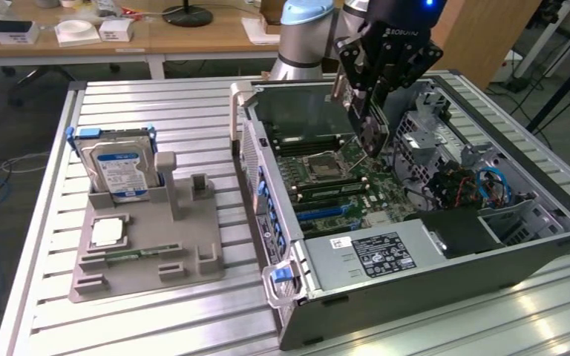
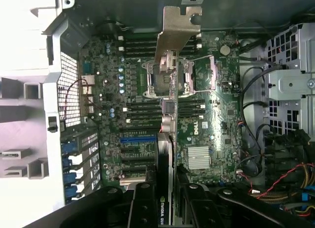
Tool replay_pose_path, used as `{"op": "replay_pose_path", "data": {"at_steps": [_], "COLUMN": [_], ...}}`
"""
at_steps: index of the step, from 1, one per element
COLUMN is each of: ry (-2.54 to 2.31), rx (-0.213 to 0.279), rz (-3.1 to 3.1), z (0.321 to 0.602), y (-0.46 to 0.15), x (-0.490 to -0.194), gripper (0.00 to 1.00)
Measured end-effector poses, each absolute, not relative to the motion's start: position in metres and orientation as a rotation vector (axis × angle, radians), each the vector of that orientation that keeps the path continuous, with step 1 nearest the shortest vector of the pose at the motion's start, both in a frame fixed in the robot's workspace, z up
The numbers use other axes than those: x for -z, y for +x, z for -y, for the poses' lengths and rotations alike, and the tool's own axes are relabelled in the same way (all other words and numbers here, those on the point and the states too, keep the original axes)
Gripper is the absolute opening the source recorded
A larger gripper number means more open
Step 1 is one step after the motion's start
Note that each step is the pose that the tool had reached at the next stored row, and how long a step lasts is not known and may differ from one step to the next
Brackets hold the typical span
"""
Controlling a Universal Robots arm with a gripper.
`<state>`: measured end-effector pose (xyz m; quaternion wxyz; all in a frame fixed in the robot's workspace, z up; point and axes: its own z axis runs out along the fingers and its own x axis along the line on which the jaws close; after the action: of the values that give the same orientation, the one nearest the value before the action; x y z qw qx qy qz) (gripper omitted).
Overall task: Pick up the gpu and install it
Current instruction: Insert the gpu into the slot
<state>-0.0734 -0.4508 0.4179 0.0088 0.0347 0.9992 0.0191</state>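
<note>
Grips the gpu (image 2: 166, 159) by 1 end, with the jaws of the gripper (image 2: 165, 193) clenched on the card and its dark printed face wedged between them. Runs edge-on straight away from the jaws, long axis aimed down into the open computer case (image 1: 463, 259), silver bracket (image 2: 177, 33) at the far end. Hangs above the motherboard (image 2: 221, 90), near the processor socket (image 2: 194, 78), apparently touching nothing below. Sits just beside the blue and black expansion slots (image 2: 138, 139) rather than over them, and seems to cross their line instead of following it. Shows in the exterior view as a thin tilted card under the gripper, over the case's middle. Leaves the grey holder (image 1: 146, 252) and its 1 hard drive (image 1: 122, 170) well apart on the surface (image 1: 116, 330), toward the exterior view's left.
</note>
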Motion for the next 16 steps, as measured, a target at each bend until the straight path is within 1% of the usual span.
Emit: {"op": "replay_pose_path", "data": {"at_steps": [16], "ry": [-0.337], "rx": [-0.057], "rz": [-3.11], "z": [0.4508], "y": [-0.0735], "x": [-0.416], "gripper": [0.26]}}
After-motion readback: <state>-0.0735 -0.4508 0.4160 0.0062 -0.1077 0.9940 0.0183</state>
